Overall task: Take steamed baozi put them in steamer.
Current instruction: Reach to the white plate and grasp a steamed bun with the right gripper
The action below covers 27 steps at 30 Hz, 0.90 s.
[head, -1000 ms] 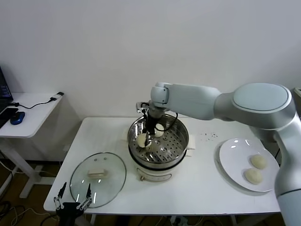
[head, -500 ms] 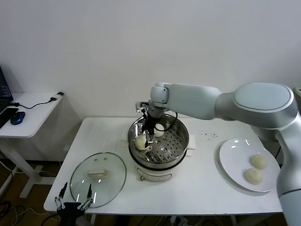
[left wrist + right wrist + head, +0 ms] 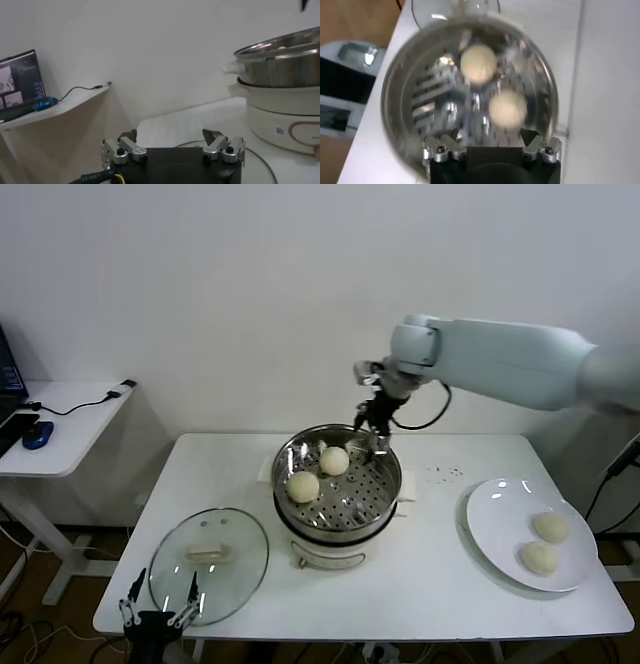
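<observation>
— How many baozi do we count?

— We count four steamed baozi. Two sit inside the steamer [image 3: 338, 484]: one baozi [image 3: 303, 486] toward its left front, a second baozi [image 3: 334, 460] just behind it and near it; we cannot tell whether they touch. The other two lie on the white plate [image 3: 492, 509] at the right end of the bench [image 3: 430, 579], one plate baozi [image 3: 549, 527] behind the other plate baozi [image 3: 539, 558], slightly apart.

— And how do they look to us?

— Smooth, round, cream-white domes. The pair in the steamer rest on the perforated steel floor; the basket is shiny and sits on a cream-white pot body.

— What else do we count?

— One glass lid [image 3: 209, 563] with a white handle, flat on the bench to the left front of the steamer. One side table [image 3: 60, 419] farther left, carrying a cable.

— Where do we see the grippers?

— The right gripper [image 3: 371, 428] hangs above the steamer's rear right rim, jaws spread wide with nothing between them; its wrist view looks straight down on both baozi in the basket. The left gripper [image 3: 158, 613] waits low by the bench's front left edge, jaws likewise spread and holding nothing.
</observation>
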Each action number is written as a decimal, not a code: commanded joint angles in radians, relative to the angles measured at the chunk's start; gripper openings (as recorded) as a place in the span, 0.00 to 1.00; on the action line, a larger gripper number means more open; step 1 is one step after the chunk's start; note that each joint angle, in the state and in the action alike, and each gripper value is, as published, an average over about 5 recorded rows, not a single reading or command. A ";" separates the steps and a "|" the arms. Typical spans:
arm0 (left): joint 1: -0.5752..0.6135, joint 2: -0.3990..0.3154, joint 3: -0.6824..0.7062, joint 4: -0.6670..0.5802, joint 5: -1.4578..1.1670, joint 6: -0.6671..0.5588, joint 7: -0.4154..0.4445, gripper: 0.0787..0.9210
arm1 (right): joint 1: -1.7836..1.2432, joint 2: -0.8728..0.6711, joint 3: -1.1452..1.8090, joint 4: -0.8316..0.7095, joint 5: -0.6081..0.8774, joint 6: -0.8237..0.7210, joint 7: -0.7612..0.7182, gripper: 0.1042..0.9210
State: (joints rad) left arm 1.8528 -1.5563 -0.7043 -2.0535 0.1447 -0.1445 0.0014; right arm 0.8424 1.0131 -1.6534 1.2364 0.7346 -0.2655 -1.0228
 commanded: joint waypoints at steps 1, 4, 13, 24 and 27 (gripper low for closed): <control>0.002 -0.003 0.001 -0.001 0.009 0.000 0.000 0.88 | 0.072 -0.334 -0.031 0.172 -0.145 0.005 0.017 0.88; 0.004 -0.008 0.002 -0.004 0.018 0.002 0.000 0.88 | 0.014 -0.432 -0.006 0.198 -0.210 0.007 -0.011 0.88; 0.017 -0.021 0.002 -0.015 0.035 0.013 -0.001 0.88 | -0.505 -0.640 0.393 0.098 -0.637 0.155 -0.135 0.88; 0.015 -0.033 0.010 -0.017 0.070 0.027 -0.003 0.88 | -0.892 -0.621 0.759 -0.050 -0.849 0.248 -0.143 0.88; 0.016 -0.034 0.009 -0.015 0.073 0.028 -0.004 0.88 | -0.903 -0.604 0.767 -0.067 -0.859 0.248 -0.135 0.88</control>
State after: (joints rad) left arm 1.8680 -1.5896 -0.6952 -2.0693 0.2065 -0.1187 -0.0024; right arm 0.1586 0.4609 -1.0827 1.2225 0.0300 -0.0675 -1.1395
